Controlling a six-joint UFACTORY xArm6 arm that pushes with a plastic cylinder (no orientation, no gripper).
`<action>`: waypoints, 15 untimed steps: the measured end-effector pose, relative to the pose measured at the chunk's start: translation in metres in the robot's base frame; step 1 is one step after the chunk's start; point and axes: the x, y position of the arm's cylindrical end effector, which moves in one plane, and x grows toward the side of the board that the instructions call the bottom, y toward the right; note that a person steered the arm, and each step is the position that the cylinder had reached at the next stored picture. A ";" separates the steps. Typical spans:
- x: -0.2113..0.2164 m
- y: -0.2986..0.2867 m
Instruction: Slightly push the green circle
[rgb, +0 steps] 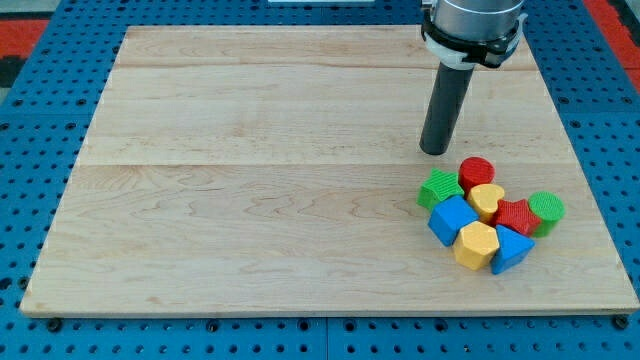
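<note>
The green circle (547, 209) is a round green block at the right end of a tight cluster of blocks near the board's lower right. My tip (435, 152) rests on the wooden board (250, 180), up and to the left of the cluster. It is closest to the red circle (476, 171) and the green star (439, 187), and touches neither. The green circle lies well to the tip's lower right, with the cluster's other blocks between them.
The cluster also holds a yellow heart (487, 200), a red star (515, 216), a blue cube (452, 219), a yellow hexagon (476, 245) and a blue triangle (511, 248). The board's right edge runs close by the green circle.
</note>
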 end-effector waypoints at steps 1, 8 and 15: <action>0.000 0.000; 0.136 0.168; 0.118 0.150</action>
